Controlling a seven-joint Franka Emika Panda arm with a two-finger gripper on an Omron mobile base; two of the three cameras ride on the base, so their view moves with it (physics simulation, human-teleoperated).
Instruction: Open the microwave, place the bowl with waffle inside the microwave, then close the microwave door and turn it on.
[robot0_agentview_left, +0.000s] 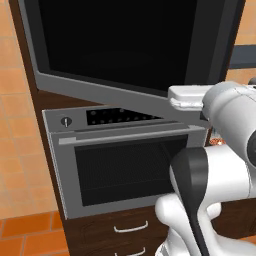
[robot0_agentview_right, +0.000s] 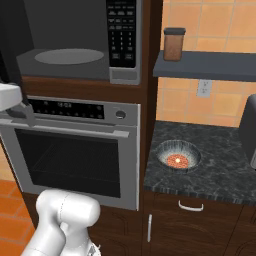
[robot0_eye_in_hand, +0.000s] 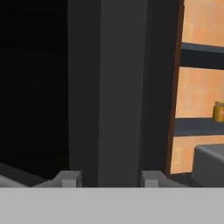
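So the big steel-framed microwave (robot0_agentview_right: 75, 45) with the black keypad strip is open now, its wide black glass door (robot0_agentview_left: 125, 40) swung out, cavity and grey turntable showing. My fingers (robot0_eye_in_hand: 105, 178) sit apart, one on each side of the door's dark vertical handle (robot0_eye_in_hand: 118, 87); whether they touch it I can't tell. I reckon the opening step is about done, so the trick is to back straight off the handle without snagging it and nudging the door shut. The small ribbed dark grey bowl (robot0_agentview_right: 178, 155) with the orange-brown waffle (robot0_agentview_right: 178, 160) sits on the dark stone table (robot0_agentview_right: 220, 170), right of and below the microwave.
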